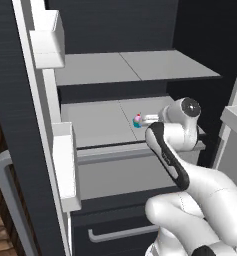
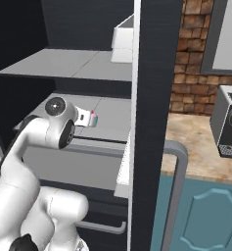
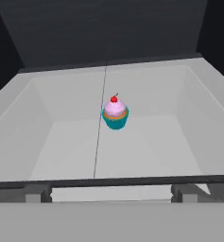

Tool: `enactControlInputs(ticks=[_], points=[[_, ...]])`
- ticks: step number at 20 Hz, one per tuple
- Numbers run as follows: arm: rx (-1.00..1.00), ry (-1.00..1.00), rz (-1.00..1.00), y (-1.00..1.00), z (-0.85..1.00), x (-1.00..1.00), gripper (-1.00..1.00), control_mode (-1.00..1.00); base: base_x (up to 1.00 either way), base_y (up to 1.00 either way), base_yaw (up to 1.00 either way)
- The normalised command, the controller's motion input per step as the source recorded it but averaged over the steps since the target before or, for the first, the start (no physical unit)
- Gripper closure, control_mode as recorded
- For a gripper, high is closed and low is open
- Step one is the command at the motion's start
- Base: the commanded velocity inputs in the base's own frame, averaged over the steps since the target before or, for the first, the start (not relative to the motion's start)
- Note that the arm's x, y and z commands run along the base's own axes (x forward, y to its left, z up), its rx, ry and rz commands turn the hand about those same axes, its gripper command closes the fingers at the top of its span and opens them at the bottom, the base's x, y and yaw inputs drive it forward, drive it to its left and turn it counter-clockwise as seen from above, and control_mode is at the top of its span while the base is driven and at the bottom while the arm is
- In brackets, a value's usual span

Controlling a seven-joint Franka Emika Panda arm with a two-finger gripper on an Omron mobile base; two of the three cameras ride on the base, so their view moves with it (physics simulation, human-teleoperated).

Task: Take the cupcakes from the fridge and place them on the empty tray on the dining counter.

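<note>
The fridge (image 1: 140, 65) stands open, with light grey shelves inside. One of the cupcakes (image 3: 115, 113), pink-frosted with a cherry and a teal wrapper, stands upright near the middle of the middle shelf (image 3: 61, 142). It also shows as a small pink and teal spot (image 1: 137, 121), (image 2: 93, 117). My gripper (image 3: 111, 191) is open and still just short of the shelf's front edge, higher than the cupcake and a short way in front of it, touching nothing. The hand (image 1: 147, 119), (image 2: 87, 119) points at the cupcake. The tray and the dining counter are out of view.
The open fridge doors (image 1: 45, 125), (image 2: 151, 122) flank the arm on both sides, with white door bins (image 1: 65, 165). An upper shelf (image 2: 73, 63) hangs above the hand. Below are drawers with a grey handle (image 1: 120, 232). A beige counter (image 2: 191, 142) with a coffee machine (image 2: 227, 122) lies to the right.
</note>
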Motion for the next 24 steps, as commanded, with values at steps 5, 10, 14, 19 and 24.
enactControlInputs(ticks=[5, 10, 14, 19, 24], points=[[0.00, 0.00, 0.00, 0.00, -0.17, 0.65, -1.00, -1.00, 0.00, 0.00, 0.00], [0.00, 0.02, 0.00, 0.00, -0.18, 0.57, -1.00, -1.00, 0.00, 0.00, 0.00], [0.00, 0.01, 0.00, 0.01, -0.16, 0.53, -1.00, -1.00, 0.00, 0.00, 0.00], [0.00, 0.04, 0.00, 0.00, -0.11, 0.37, -1.00, -1.00, 0.00, 0.00, 0.00], [0.00, 0.06, 0.00, 0.01, -0.17, 0.33, -1.00, -1.00, 0.00, 0.00, 0.00]])
